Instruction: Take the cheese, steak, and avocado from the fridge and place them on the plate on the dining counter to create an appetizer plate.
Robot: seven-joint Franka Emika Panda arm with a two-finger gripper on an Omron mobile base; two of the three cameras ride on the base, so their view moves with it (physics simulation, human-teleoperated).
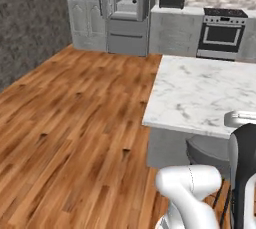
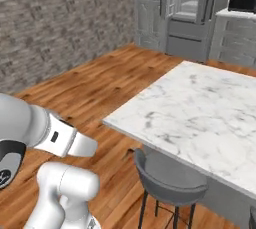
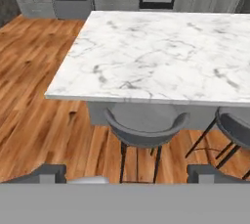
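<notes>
The dining counter [image 3: 161, 56] is a long white marble top with grey veins, right ahead of the gripper [image 3: 127, 174], with grey stools [image 3: 144, 132] tucked under its near edge. The grey fridge [image 1: 127, 8] stands far back by the wall, and it looks like its doors are open, though it is too small to be sure. The gripper's two dark tips are spread wide apart and hold nothing.

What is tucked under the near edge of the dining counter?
Grey stools sit partly under the dining counter, over the wood floor. The slab hides their far sides.
</notes>
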